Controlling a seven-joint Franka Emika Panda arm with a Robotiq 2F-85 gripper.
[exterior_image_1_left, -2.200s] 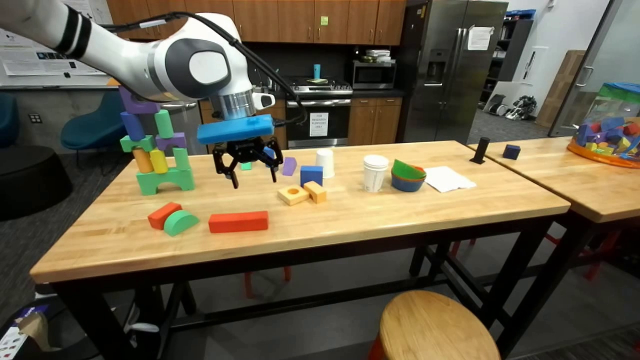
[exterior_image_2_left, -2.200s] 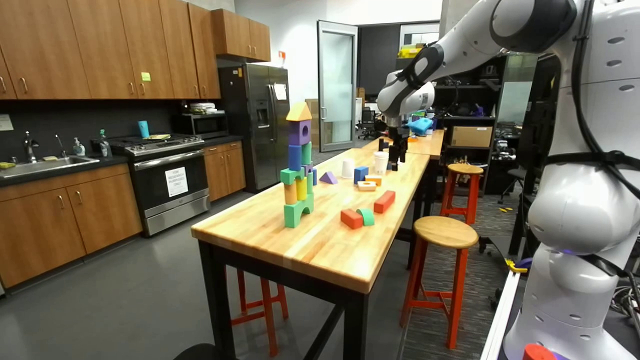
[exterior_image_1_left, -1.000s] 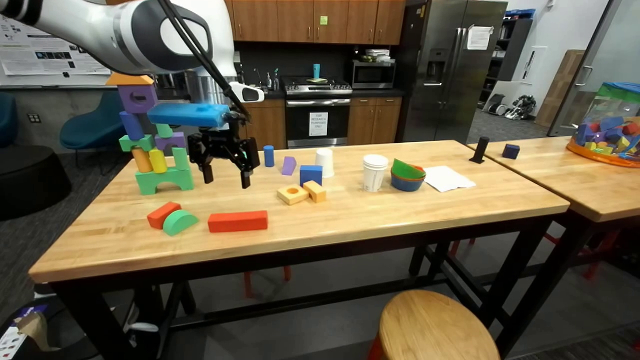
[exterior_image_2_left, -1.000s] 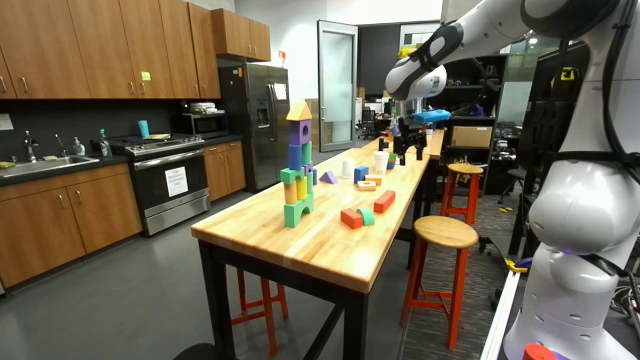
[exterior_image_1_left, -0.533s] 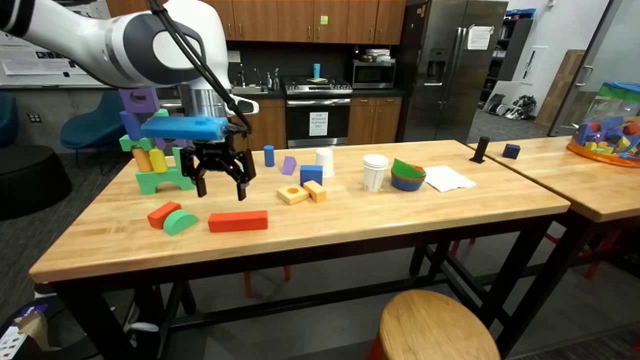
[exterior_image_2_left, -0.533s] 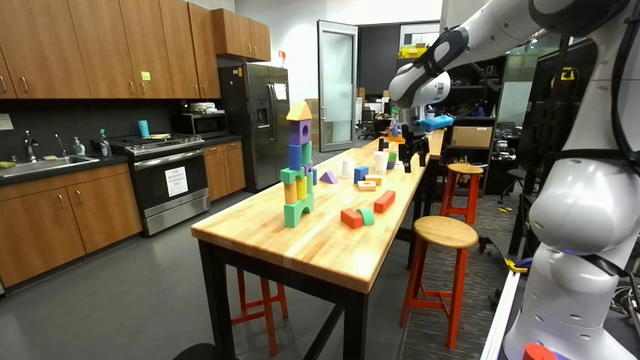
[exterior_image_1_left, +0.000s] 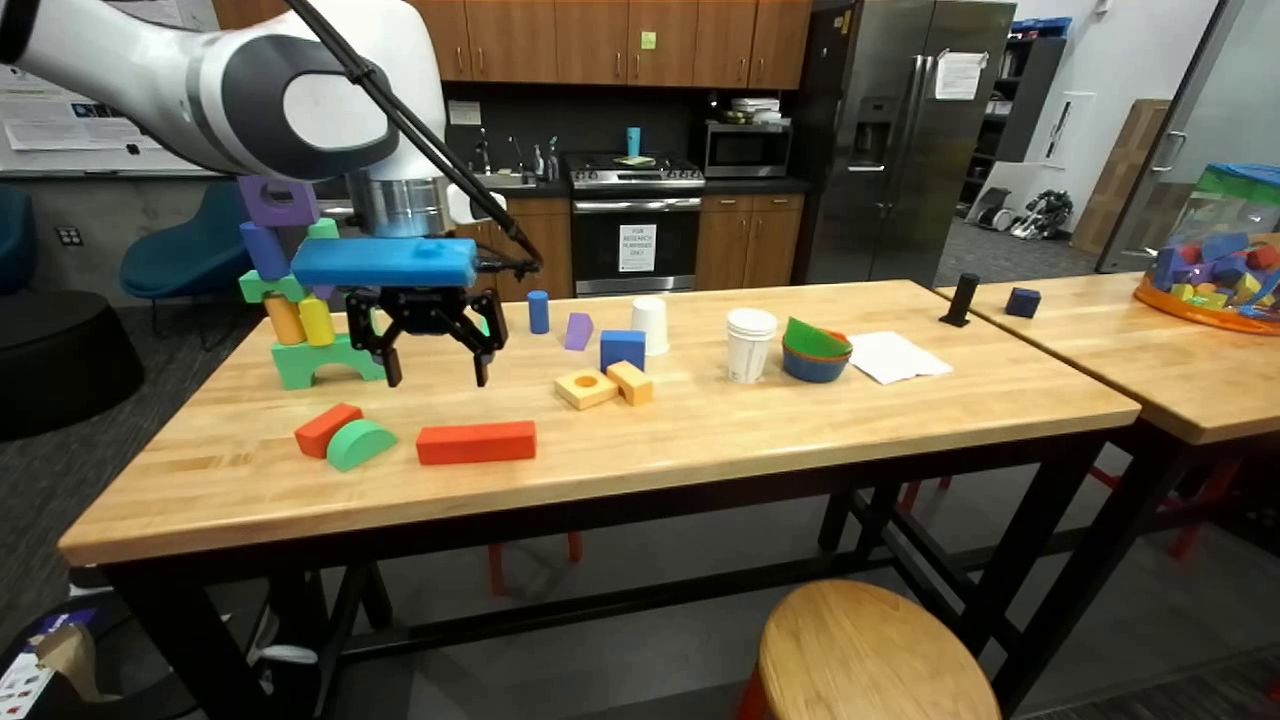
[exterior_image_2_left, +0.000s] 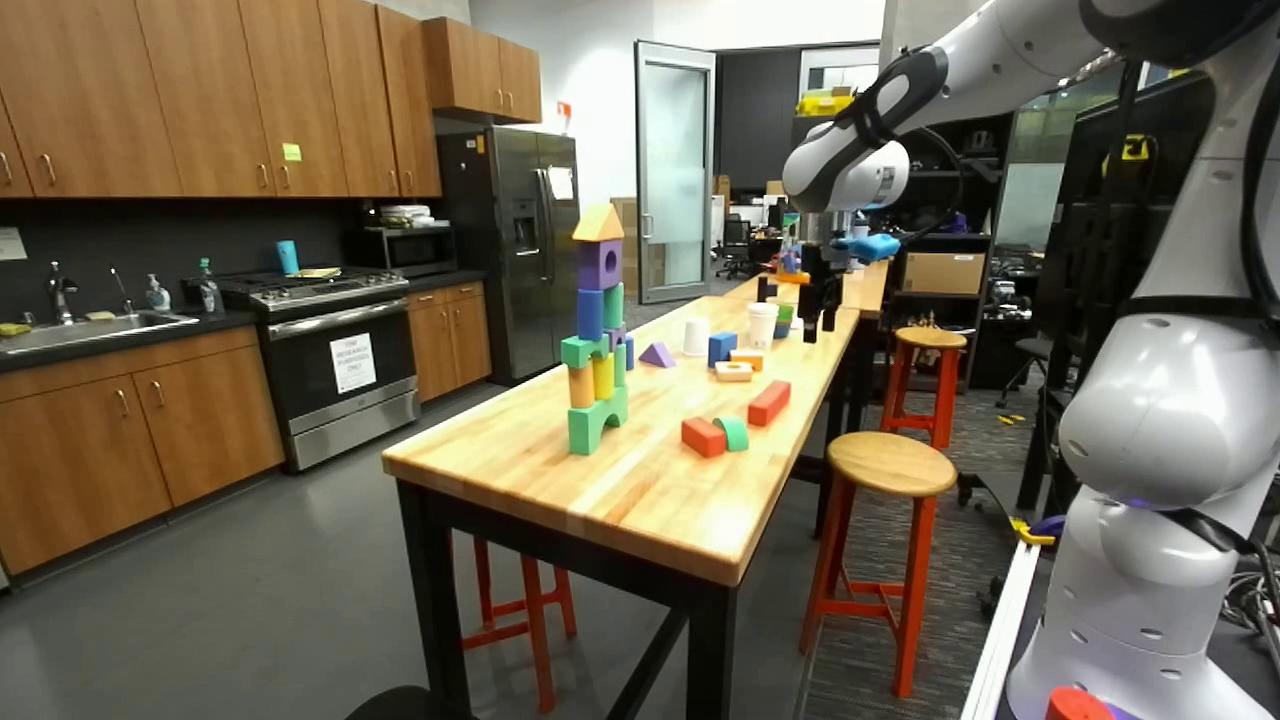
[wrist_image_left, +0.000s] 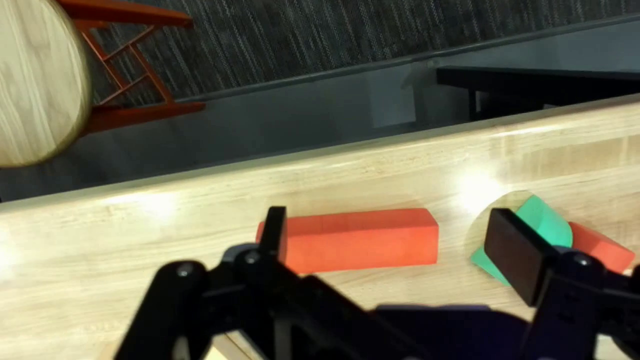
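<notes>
Tabletop (exterior_image_1_left: 800, 415) is light laminated wood strips, glossy, with glare spots near the robot-side long edge in the wrist view. Blocks are matte, solid colors: bars, cylinders, wedges, arches. Stool (exterior_image_1_left: 875, 655) has a round grained wood seat, red legs. Gripper (exterior_image_1_left: 437, 378) is black linkage with square-ended fingers (wrist_image_left: 517, 255); smooth blue cover (exterior_image_1_left: 385, 262) above it.

Around: green half-round block (exterior_image_1_left: 360, 444) touches small red block (exterior_image_1_left: 325, 428), both toward the free short edge. In the wrist view one finger overlaps the half-round. Tower (exterior_image_2_left: 590, 316) stands upright near that same short edge, closer to the opposite long edge: green arch (exterior_image_1_left: 330, 353) at the base, orange prism (exterior_image_2_left: 598, 224) on top. Arm (exterior_image_1_left: 310, 105) and gripper cover part of it in an exterior view. Mid-tabletop: holed yellow block (exterior_image_1_left: 586, 396), orange-yellow block (exterior_image_1_left: 631, 384) right beside it, blue block (exterior_image_1_left: 622, 350), upside-down cup (exterior_image_1_left: 650, 326). Further along, toward the second table (exterior_image_1_left: 1180, 370): stacked cups (exterior_image_1_left: 750, 348), nested bowls (exterior_image_1_left: 813, 368), white sheet (exterior_image_1_left: 893, 357).

Gripper is released, jaws spread wide, hanging above red bar (wrist_image_left: 360, 242), apart from it. Bar: long, rectangular, sharp-edged, orange-red, lying flat near the robot-side long edge, slightly skewed to it. One finger hides part of its end in the wrist view.
</notes>
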